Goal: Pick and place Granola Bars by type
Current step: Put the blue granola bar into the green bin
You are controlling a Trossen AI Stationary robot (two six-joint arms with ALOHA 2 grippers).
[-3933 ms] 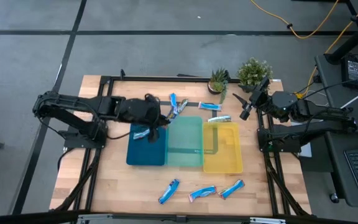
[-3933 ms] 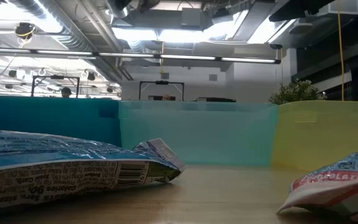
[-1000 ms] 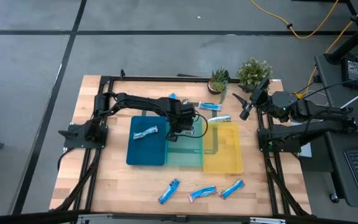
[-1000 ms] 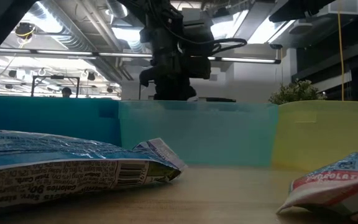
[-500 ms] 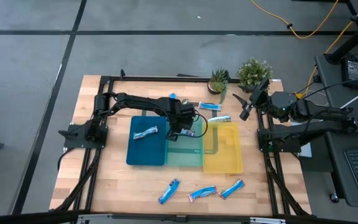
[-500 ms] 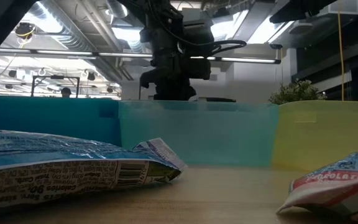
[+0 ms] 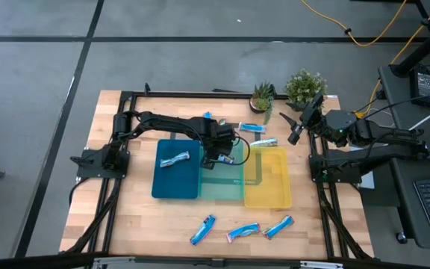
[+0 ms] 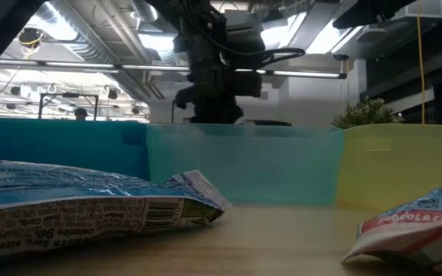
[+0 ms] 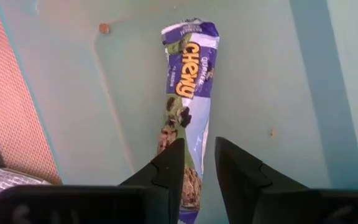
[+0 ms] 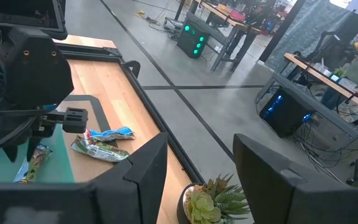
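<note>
Letting go is the step in hand: a Chewy granola bar (image 9: 188,106) lies flat in the teal tray (image 9: 272,81), with the left fingers (image 9: 166,168) slightly spread above it. Next, the left arm should be lifted clear; the right fingers (image 10: 145,165) are held spread, waiting

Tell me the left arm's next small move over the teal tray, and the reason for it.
Probably lift the left gripper straight up. Its fingers stand slightly apart, and the purple Chewy bar lies flat on the teal tray floor between and beyond them, apparently released. Raising clear avoids dragging the bar. The right gripper waits at the table's right edge.
</note>
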